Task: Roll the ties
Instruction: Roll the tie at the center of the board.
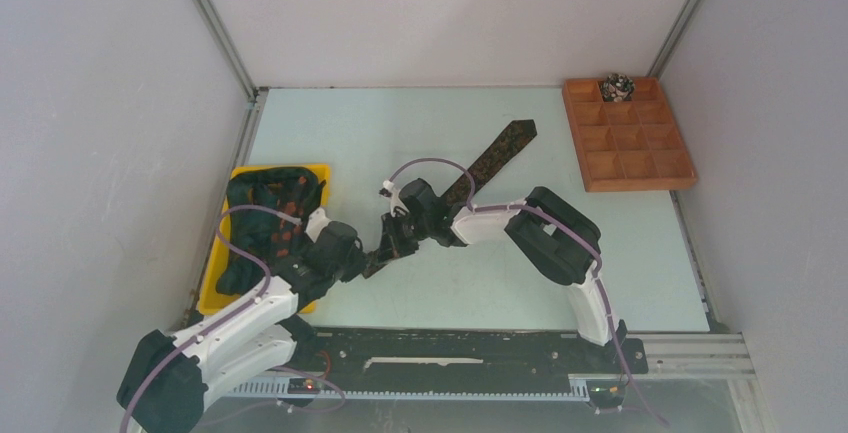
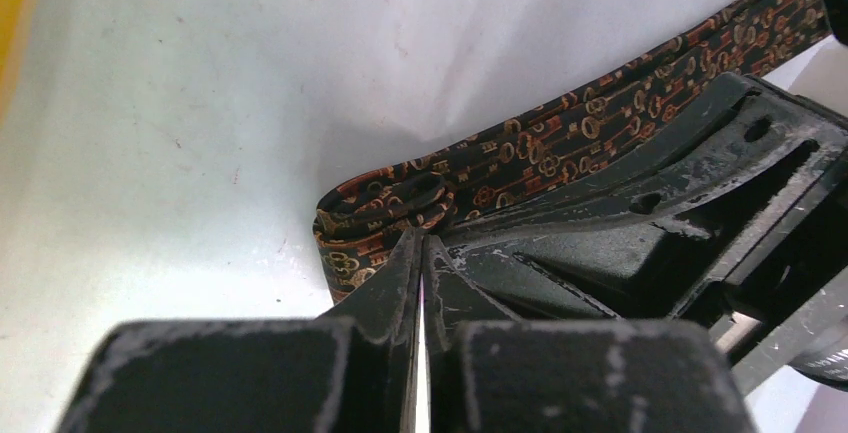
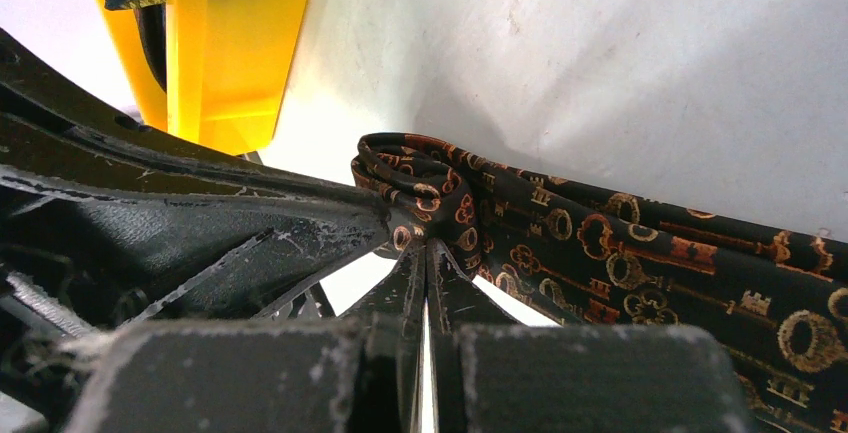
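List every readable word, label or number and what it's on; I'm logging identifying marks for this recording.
None can be read. The dark necktie with orange-brown pattern bears printed keys, not letters; the yellow plastic bin and the wooden compartment tray show no markings.

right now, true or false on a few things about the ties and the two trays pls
1. The wooden tray holds one rolled tie. True.
2. The yellow tray is empty. False: dark ties are piled in it.
3. The left gripper and the right gripper are at one end of the laid-out tie. True.
4. The laid-out tie is fully rolled. False: only its end by the grippers is curled; the rest lies flat.
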`<control>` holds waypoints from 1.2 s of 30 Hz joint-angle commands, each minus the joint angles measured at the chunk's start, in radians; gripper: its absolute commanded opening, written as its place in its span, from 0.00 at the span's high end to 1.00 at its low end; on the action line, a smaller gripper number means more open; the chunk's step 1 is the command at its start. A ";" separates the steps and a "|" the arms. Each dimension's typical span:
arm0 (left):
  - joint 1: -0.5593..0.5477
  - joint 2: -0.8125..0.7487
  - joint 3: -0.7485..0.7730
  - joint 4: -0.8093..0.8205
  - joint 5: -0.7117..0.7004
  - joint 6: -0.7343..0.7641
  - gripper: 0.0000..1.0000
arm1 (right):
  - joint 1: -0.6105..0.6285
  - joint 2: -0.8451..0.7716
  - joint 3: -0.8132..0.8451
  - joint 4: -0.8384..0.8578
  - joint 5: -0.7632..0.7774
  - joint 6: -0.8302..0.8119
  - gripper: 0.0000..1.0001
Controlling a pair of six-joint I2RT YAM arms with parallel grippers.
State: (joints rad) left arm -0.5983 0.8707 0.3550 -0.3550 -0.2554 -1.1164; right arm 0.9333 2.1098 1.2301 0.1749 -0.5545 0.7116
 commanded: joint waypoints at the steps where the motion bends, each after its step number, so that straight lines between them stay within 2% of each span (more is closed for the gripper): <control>1: -0.006 -0.042 -0.010 -0.010 -0.006 0.025 0.92 | 0.001 0.005 0.037 0.007 0.016 -0.007 1.00; 3: -0.006 -0.064 -0.014 -0.028 -0.005 0.035 0.89 | -0.002 0.002 0.037 0.003 0.018 -0.008 1.00; 8: -0.006 -0.090 -0.040 -0.044 -0.010 0.056 0.90 | -0.014 -0.011 0.037 0.004 0.025 -0.008 1.00; 20: -0.006 0.004 -0.061 0.036 0.017 0.067 0.93 | -0.012 -0.031 0.072 -0.038 0.037 -0.028 1.00; 31: -0.006 -0.005 -0.049 0.016 0.019 0.060 0.94 | -0.017 0.022 0.088 -0.045 0.035 -0.041 1.00; 36: -0.006 -0.035 -0.038 -0.016 0.015 0.057 0.89 | -0.022 0.039 0.088 -0.055 0.041 -0.053 1.00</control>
State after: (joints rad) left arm -0.5983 0.8570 0.2955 -0.3134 -0.2413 -1.0721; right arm 0.9176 2.1239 1.2831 0.1287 -0.5270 0.6876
